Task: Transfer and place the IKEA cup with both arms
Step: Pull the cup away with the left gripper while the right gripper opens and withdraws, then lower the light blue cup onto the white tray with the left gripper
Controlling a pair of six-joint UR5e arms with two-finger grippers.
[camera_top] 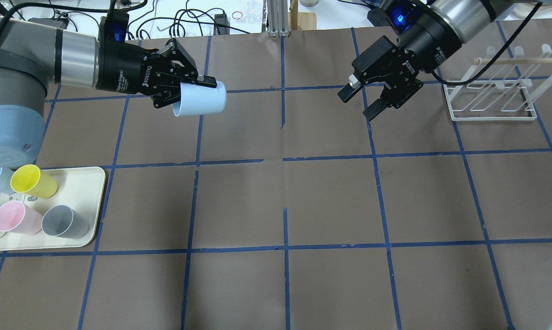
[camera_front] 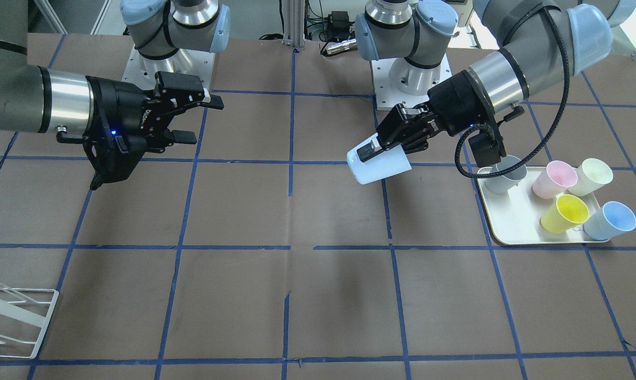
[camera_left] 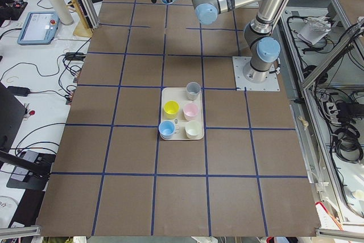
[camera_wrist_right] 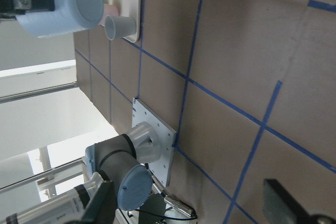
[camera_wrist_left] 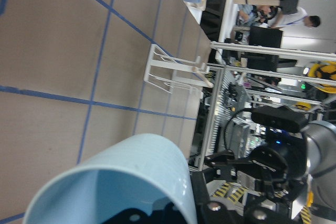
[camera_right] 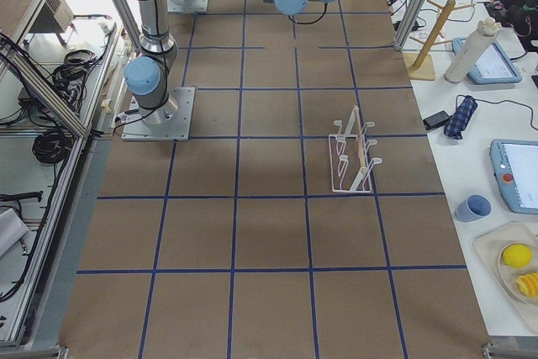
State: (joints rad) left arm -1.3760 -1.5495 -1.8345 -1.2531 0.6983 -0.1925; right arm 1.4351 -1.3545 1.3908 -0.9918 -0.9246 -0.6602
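Note:
My left gripper (camera_top: 186, 94) is shut on the rim of the pale blue IKEA cup (camera_top: 202, 100), one finger inside and one outside. It holds the cup on its side above the table, base pointing toward the middle. In the front-facing view the cup (camera_front: 378, 164) hangs from that gripper (camera_front: 375, 150). The cup fills the bottom of the left wrist view (camera_wrist_left: 115, 187) and shows in the right wrist view (camera_wrist_right: 63, 6). My right gripper (camera_top: 363, 101) is open and empty, about a grid square away, facing the cup; it also shows in the front-facing view (camera_front: 206, 121).
A cream tray (camera_top: 92, 183) at my left holds a yellow cup (camera_top: 33, 182), pink cup (camera_top: 14, 217), grey cup, cream cup and the blue twin (camera_front: 610, 220). A white wire rack (camera_top: 491, 96) stands at the far right, behind my right gripper.

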